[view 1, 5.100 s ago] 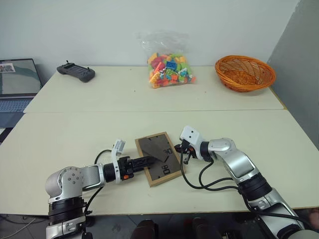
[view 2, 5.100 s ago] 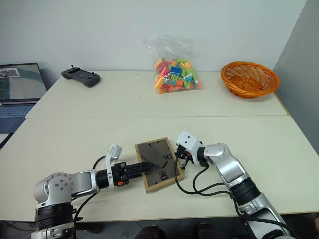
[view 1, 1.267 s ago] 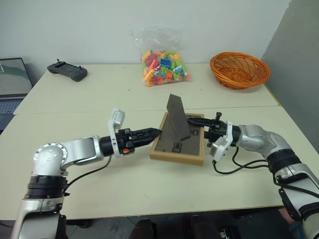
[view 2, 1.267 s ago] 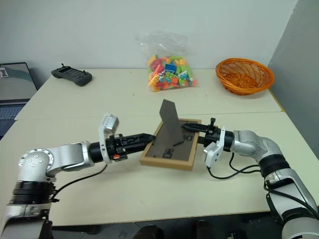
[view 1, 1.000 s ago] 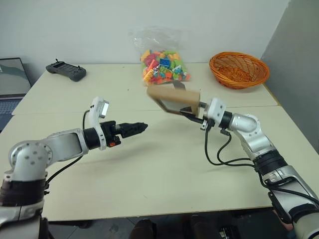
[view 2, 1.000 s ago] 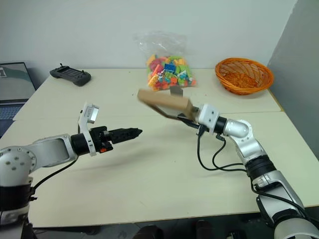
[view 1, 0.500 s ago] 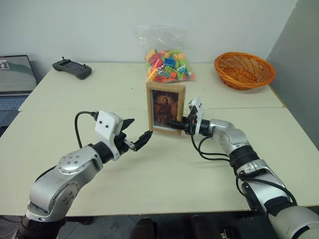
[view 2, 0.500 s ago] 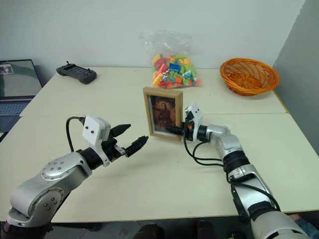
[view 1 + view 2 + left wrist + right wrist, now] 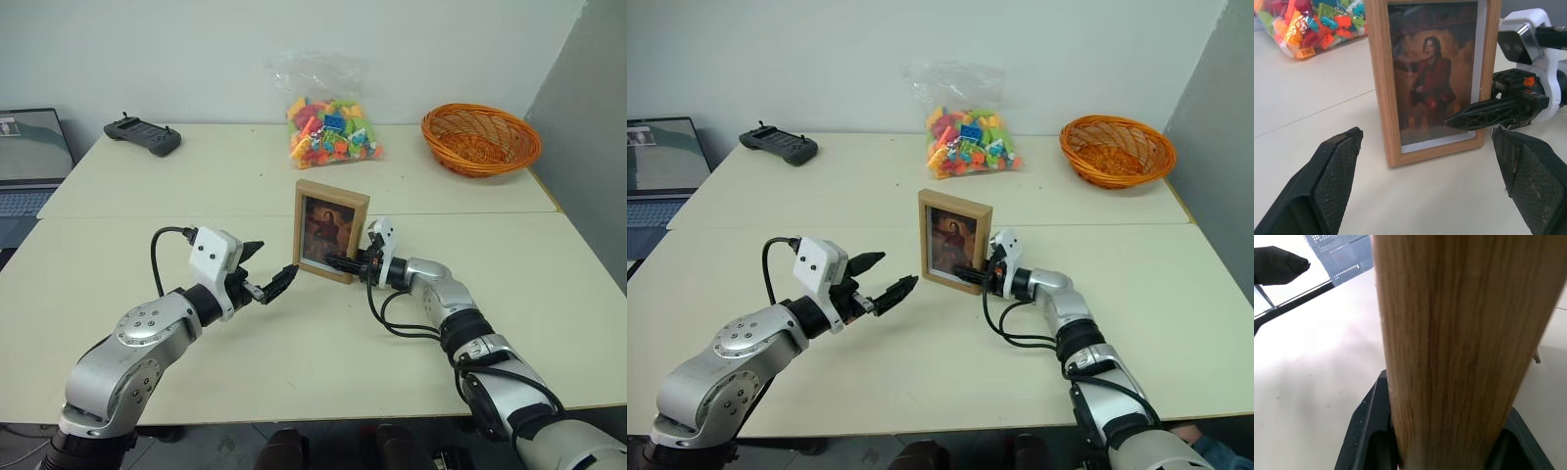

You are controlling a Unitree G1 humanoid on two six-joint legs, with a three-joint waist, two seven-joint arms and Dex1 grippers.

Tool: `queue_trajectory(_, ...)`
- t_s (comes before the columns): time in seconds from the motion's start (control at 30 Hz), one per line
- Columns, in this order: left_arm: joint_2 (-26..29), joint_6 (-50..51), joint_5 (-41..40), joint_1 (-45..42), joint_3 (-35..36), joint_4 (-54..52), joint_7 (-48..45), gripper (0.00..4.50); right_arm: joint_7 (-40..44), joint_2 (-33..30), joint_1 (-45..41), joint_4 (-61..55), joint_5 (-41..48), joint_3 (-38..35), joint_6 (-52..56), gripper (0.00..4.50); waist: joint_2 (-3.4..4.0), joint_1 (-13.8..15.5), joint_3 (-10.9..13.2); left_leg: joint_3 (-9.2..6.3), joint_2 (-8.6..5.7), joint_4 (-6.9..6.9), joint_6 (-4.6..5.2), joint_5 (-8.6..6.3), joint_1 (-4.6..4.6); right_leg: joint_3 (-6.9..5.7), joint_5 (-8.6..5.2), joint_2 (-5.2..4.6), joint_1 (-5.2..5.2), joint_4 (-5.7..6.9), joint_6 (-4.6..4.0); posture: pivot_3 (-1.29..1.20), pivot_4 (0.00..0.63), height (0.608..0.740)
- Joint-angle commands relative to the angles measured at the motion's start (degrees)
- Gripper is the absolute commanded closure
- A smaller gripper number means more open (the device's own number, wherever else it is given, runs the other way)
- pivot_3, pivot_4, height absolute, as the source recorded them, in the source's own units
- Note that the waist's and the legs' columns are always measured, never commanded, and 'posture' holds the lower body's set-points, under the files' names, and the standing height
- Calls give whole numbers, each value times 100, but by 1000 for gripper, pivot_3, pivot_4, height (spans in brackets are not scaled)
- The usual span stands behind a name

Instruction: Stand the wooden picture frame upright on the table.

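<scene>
The wooden picture frame [image 9: 331, 230] stands upright on the table [image 9: 294, 372], just in front of its seam, with the dark portrait facing me. My right gripper [image 9: 335, 262] reaches in level from the right and is opening around the frame's lower right edge. In the right wrist view the light-wood edge [image 9: 1459, 333] sits between both black fingers. My left gripper [image 9: 275, 258] hovers open a short way left of the frame, pointing at it without touching. In the left wrist view its fingers [image 9: 1332, 181] stand wide apart either side of the portrait [image 9: 1435, 73].
On the far half of the table lie a clear bag of colourful bricks [image 9: 331, 132], an orange wicker basket [image 9: 480, 139] at the right and a black controller [image 9: 143, 135] at the left. A laptop [image 9: 29, 147] sits beyond the left edge.
A second ago my right gripper held the frame tilted in the air; it has come down and now stands on the table. My left gripper rolled and stayed open.
</scene>
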Motion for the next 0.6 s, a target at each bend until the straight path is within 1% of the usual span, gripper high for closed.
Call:
queue_trajectory(0.03, -2, -141, 167, -153, 25, 61, -255, 0, 92, -136, 171, -372, -116, -99, 7, 1808, 0, 5, 0, 0, 0, 0, 0, 0, 0, 0, 0, 0, 0, 0, 0, 0, 150, 740)
queue_trajectory(0.1, -4, -145, 214, -213, 38, 158, -361, 0, 115, -221, 261, -560, -128, -140, 96, 1370, 0, 2, 0, 1, 0, 0, 0, 0, -1, 1, 0, 0, 0, 0, 0, 0, 150, 740)
queue_trajectory(0.13, 22, -129, 230, -287, 64, 252, -439, 0, 164, -353, 354, -733, -145, -148, 125, 1018, 0, 1, 0, 1, 0, 0, 0, 0, 0, 1, 0, 0, 0, 0, 0, 0, 150, 740)
queue_trajectory(0.27, 266, 1, 241, -631, 188, 688, -837, 0, 450, -1126, 901, -1691, -223, -143, 250, 84, 0, 21, 0, -5, -1, 1, 0, 0, -2, -7, 0, 0, 2, 0, 0, 0, 150, 740)
queue_trajectory(0.3, 376, 14, 266, -707, 202, 799, -972, 0, 469, -1351, 1036, -1984, -228, -165, 339, 7, 0, 23, 0, -5, -2, 1, 1, -1, -1, -7, 0, 0, 2, -1, 1, 0, 150, 740)
queue_trajectory(0.37, 590, 55, 265, -853, 254, 1040, -1241, 0, 474, -1789, 1264, -2583, -251, -205, 497, 7, 1, 12, 1, -6, -2, 1, 2, -1, -2, -7, -1, 0, 3, -3, 1, 0, 150, 740)
queue_trajectory(0.4, 692, 66, 249, -925, 293, 1170, -1382, 0, 500, -1977, 1347, -2942, -137, -269, 741, 7, 1, 6, 1, -5, -2, 0, 3, -1, -1, -7, -1, 0, 3, -2, 1, 0, 150, 740)
queue_trajectory(0.53, 1092, 272, 32, -1341, 487, 1750, -2029, 0, 622, -2612, 1403, -4417, 723, -640, 2195, 7, 6, -52, 5, -6, 3, -3, 4, -2, 1, -5, -1, 8, -1, 3, 1, 0, 150, 740)
queue_trajectory(0.6, 1264, 304, 16, -1461, 487, 1936, -2366, 0, 585, -2744, 1384, -4831, 1086, -792, 2766, 7, 6, -60, 5, -16, 5, -3, 5, -3, 2, -7, -1, 14, -1, 1, 0, 0, 150, 740)
